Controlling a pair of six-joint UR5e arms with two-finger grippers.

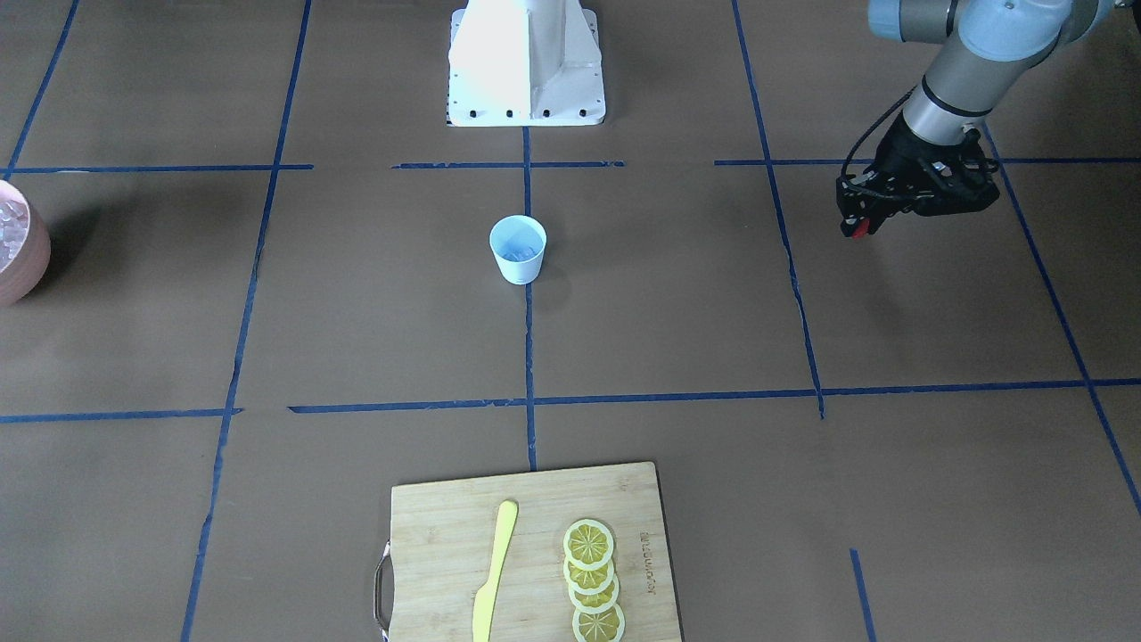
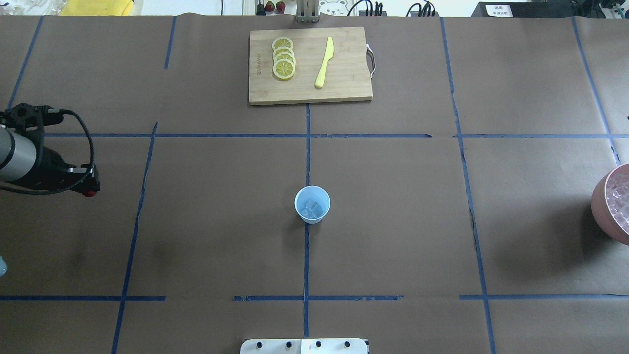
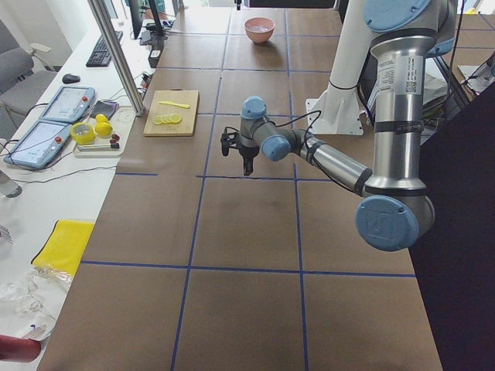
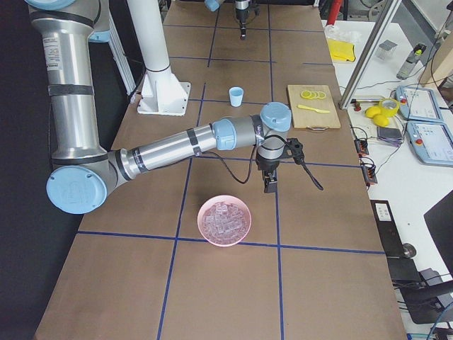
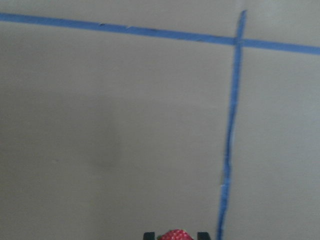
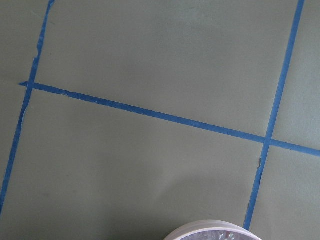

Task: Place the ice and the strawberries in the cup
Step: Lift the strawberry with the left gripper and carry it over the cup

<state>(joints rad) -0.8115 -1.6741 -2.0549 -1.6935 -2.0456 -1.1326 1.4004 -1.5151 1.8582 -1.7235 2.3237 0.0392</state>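
The pale blue cup (image 2: 312, 204) stands upright at the table's middle, also seen in the front view (image 1: 517, 250). Clear ice (image 2: 312, 209) chunks lie inside it. My left gripper (image 2: 90, 191) hovers far to the cup's left, shut on a small red strawberry (image 1: 858, 232), which shows between the fingers in the left wrist view (image 5: 175, 235). My right gripper (image 4: 269, 185) shows only in the right side view, hanging just beyond the pink bowl (image 4: 224, 219). I cannot tell whether it is open or shut.
The pink bowl (image 2: 613, 206) of ice sits at the table's right edge. A wooden cutting board (image 2: 344, 91) at the far side carries lemon slices (image 2: 284, 58) and a yellow knife (image 2: 324, 63). Blue tape lines cross the brown table.
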